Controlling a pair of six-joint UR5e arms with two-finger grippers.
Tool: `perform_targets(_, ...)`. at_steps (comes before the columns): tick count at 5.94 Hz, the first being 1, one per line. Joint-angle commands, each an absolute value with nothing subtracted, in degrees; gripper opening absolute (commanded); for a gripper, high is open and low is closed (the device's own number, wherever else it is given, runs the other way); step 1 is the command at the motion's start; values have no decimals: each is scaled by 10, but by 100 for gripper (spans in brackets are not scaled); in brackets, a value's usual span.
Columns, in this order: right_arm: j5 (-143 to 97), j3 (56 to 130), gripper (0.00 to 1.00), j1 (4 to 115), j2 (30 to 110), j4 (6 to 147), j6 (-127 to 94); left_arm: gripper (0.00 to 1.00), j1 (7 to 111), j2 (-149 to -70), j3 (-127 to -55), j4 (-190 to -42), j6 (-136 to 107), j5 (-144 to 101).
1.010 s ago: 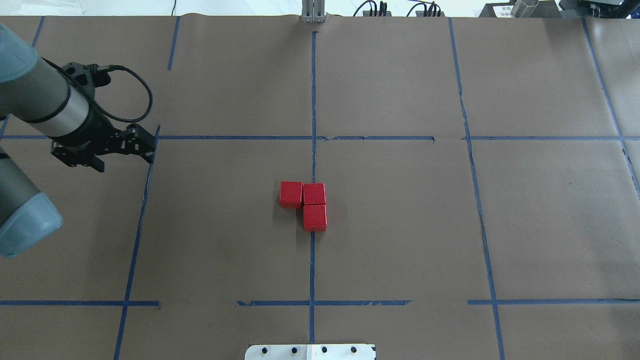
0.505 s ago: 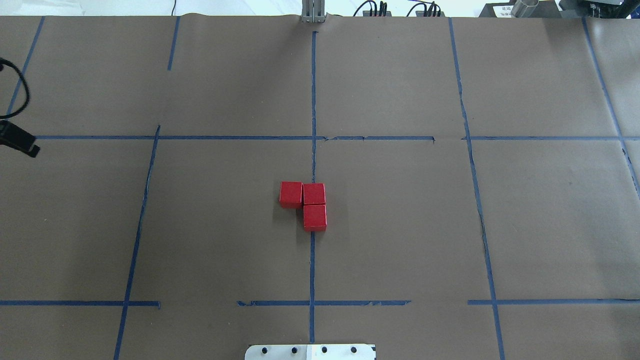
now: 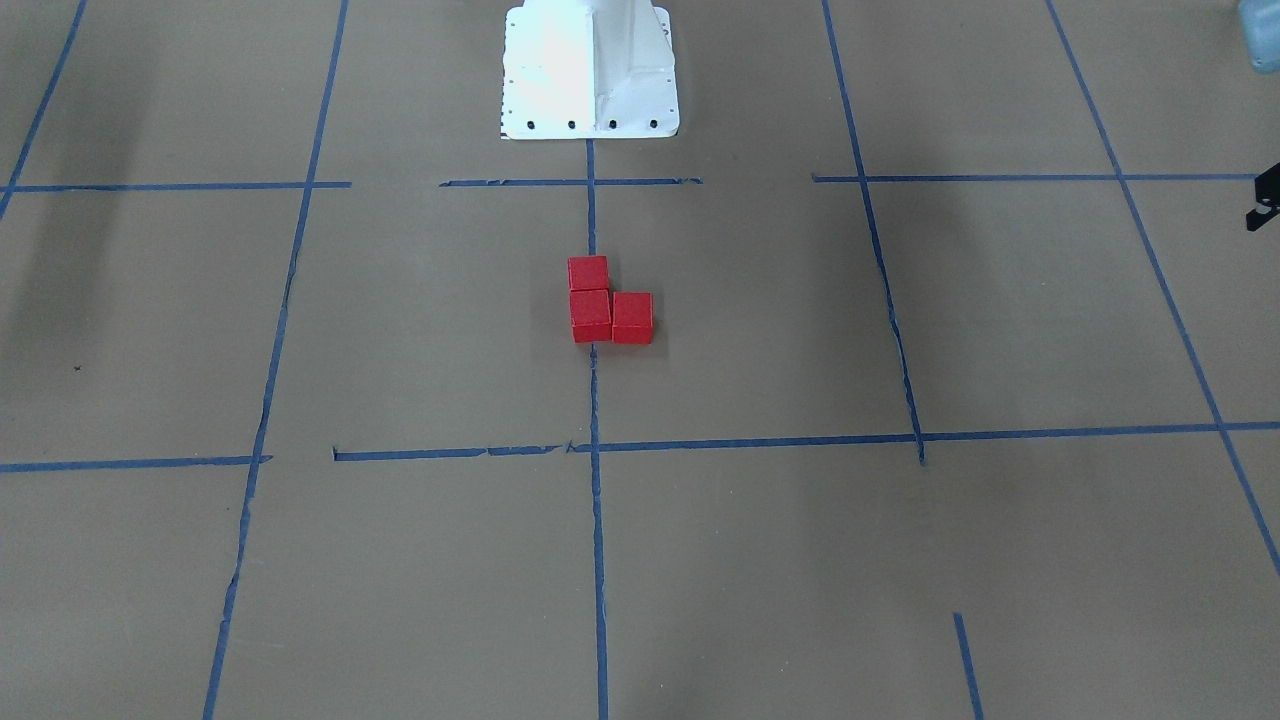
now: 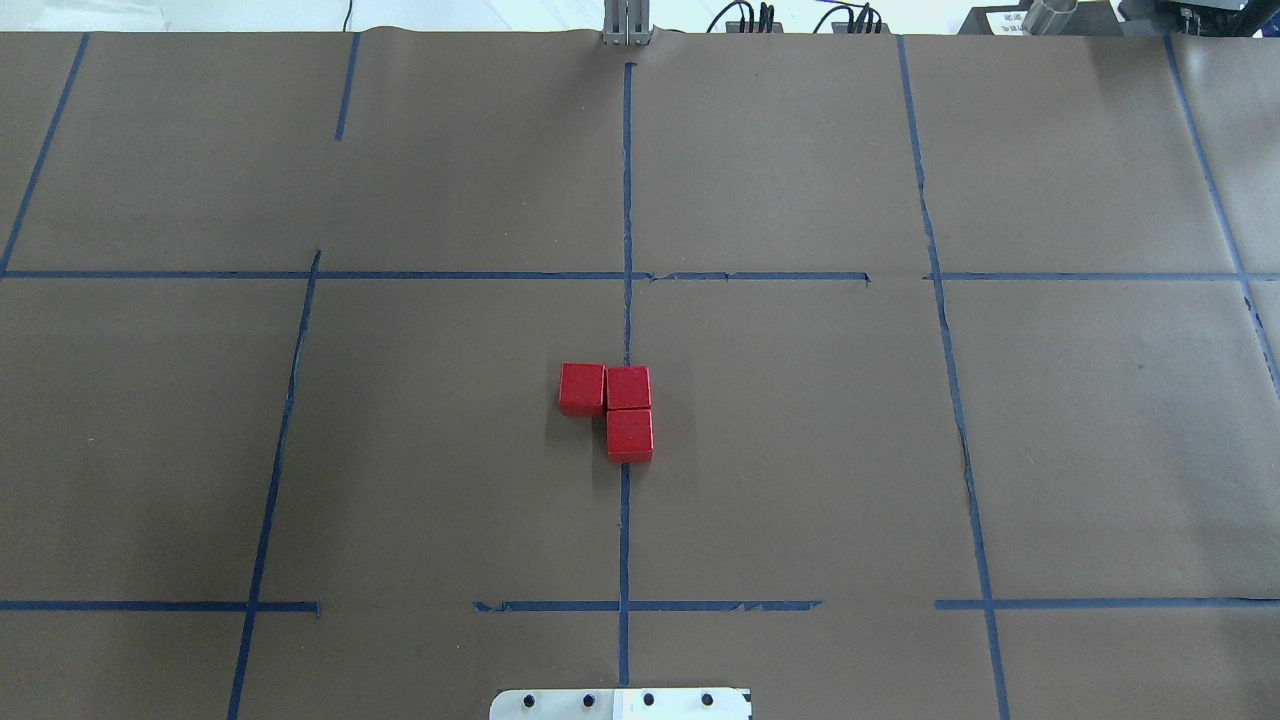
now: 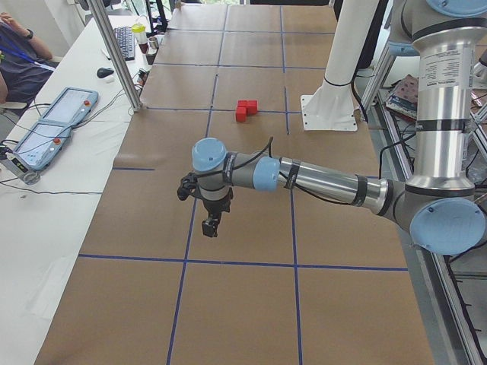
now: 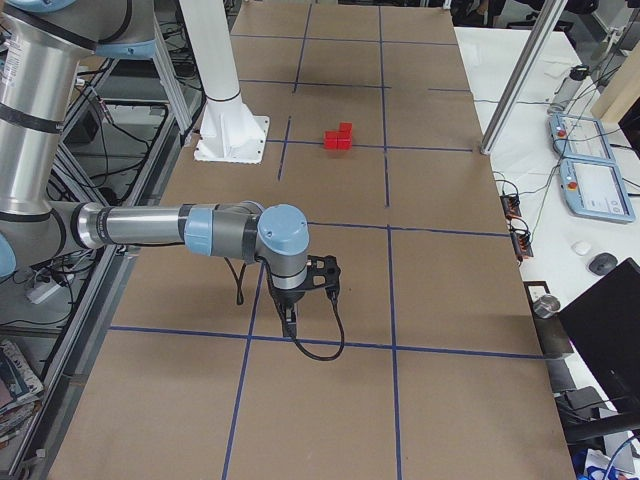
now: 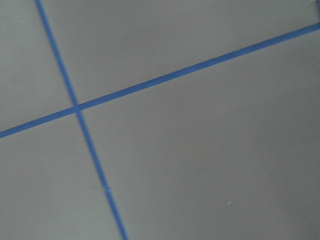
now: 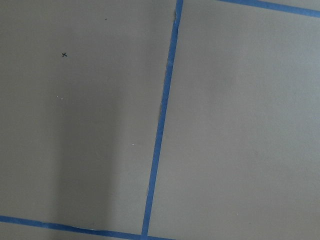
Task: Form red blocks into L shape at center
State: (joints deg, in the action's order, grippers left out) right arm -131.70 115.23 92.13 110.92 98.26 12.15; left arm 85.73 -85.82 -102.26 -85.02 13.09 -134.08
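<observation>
Three red blocks (image 4: 628, 387) sit touching in an L at the center cell (image 4: 450, 440), on its vertical blue tape line: two side by side, and one nearer the robot base under the right one. They also show in the front view (image 3: 590, 315) and small in the side views (image 5: 246, 110) (image 6: 339, 138). My left gripper (image 5: 211, 226) hangs over the paper far to the left of the blocks. My right gripper (image 6: 290, 320) hangs far to their right. I cannot tell whether either is open or shut. Both wrist views show only paper and tape.
The white robot base (image 3: 590, 70) stands at the table's robot-side edge. A metal post (image 5: 122, 61) rises at the far edge. A side table with teach pendants (image 5: 53, 129) and a seated person lies beyond it.
My left arm has drawn back to the left and out of the overhead view. The three red blocks have not moved.
</observation>
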Motion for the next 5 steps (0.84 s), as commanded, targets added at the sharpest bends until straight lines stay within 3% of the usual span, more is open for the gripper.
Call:
perform_targets(1,-1319,1152,100,922,1110,983,121,100,894,-833,-990,-853,162,-1388)
perform_targets(5,-1319,1152,100,922,1112,983,121,100,909,-832,-1008,-868,163,-1382)
